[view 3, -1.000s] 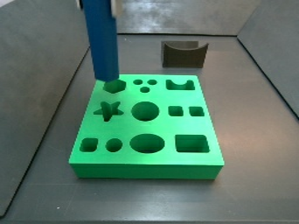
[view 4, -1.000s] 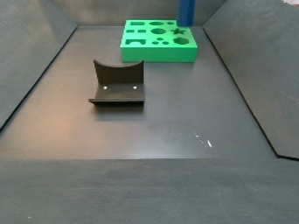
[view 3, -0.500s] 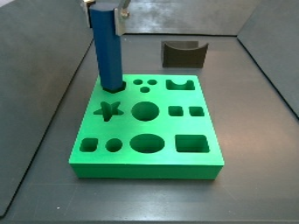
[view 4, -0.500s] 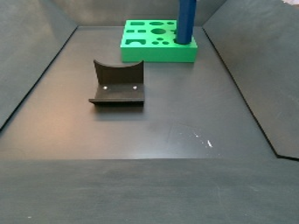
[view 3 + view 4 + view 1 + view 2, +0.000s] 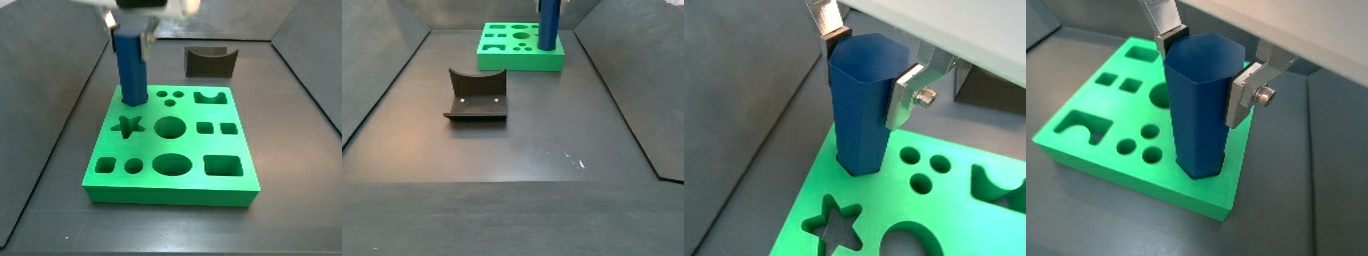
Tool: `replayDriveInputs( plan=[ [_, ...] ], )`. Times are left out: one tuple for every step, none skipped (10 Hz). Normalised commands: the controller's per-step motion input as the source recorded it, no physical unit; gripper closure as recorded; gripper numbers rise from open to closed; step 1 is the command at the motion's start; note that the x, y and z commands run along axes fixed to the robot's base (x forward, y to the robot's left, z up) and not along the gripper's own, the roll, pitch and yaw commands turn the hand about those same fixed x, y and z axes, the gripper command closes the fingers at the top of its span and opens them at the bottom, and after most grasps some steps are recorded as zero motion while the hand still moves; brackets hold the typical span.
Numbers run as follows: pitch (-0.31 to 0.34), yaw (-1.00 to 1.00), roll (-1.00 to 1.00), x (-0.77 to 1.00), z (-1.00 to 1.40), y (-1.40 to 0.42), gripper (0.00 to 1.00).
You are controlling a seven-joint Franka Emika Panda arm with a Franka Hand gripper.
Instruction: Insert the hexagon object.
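The hexagon object point(image 5: 130, 68) is a tall blue prism bar. It stands upright with its lower end in the hexagonal hole at a far corner of the green board point(image 5: 167, 178). My gripper point(image 5: 138, 22) is above that corner, shut on the bar's top. In both wrist views the silver fingers point(image 5: 905, 92) point(image 5: 1244, 92) press on opposite flat faces of the bar point(image 5: 863, 110) point(image 5: 1200, 115), with the gripper point(image 5: 871, 68) point(image 5: 1208, 70) astride it. In a side view the bar point(image 5: 551, 25) rises from the board point(image 5: 516, 60) to the frame's top edge.
The board has several other empty holes, among them a star point(image 5: 126, 126), circles point(image 5: 170, 127) and squares point(image 5: 221, 163). The dark fixture with a curved notch point(image 5: 211, 61) point(image 5: 476, 96) stands on the floor apart from the board. Grey walls enclose the floor.
The bar came down from above the corner hole and its lower end went into it. The gripper came lower into view. The board shifted slightly.
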Motion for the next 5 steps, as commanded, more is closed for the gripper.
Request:
replayDriveInputs(
  plan=[
    [-0.071,0.0,0.15,-0.03,-0.38,-0.05,1.0],
    [-0.13,0.0,0.02,0.0,-0.49,-0.03,1.0],
    [-0.17,0.0,-0.01,0.0,-0.36,0.0,1.0],
    [-0.054,-0.01,-0.08,0.01,-0.19,0.03,1.0],
    [0.011,0.0,-0.06,0.01,0.0,0.1,1.0]
  ],
)
